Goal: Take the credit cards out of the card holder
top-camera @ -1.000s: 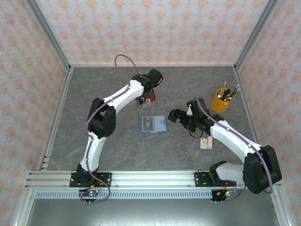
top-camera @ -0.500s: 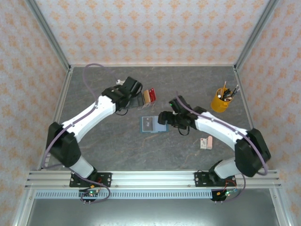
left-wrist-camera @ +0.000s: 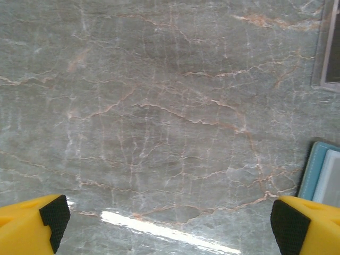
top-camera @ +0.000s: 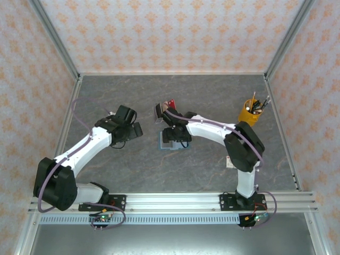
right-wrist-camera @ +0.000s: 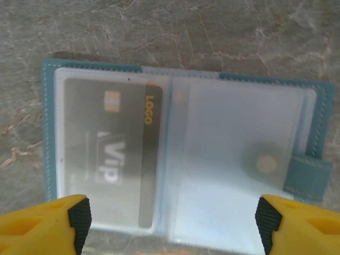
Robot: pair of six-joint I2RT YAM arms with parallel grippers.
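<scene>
One open blue-teal card holder (right-wrist-camera: 48, 133) on the grey marbled tabletop (left-wrist-camera: 159, 106) holds one dark plastic card (right-wrist-camera: 114, 159). A red card (top-camera: 171, 103) and a grey card (top-camera: 159, 111) lie beyond. The right gripper (right-wrist-camera: 172, 220) is above the holder and the left gripper (left-wrist-camera: 170, 218) is off to the side, both with jaws apart.

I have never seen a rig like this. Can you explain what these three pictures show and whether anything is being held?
Two white robot arms are bolted at the near edge of a table. One picture looks down from above; the other two come from a camera on each wrist, so the yellow fingers at their lower corners are that hand's own. The right hand hangs open over the opened blue card holder, where a dark card marked LOGO sits in the left clear pocket in that view. The left hand is open above bare table. From above, loose cards lie just beyond the holder and a yellow pen cup stands further right. Neither hand holds anything.
</scene>
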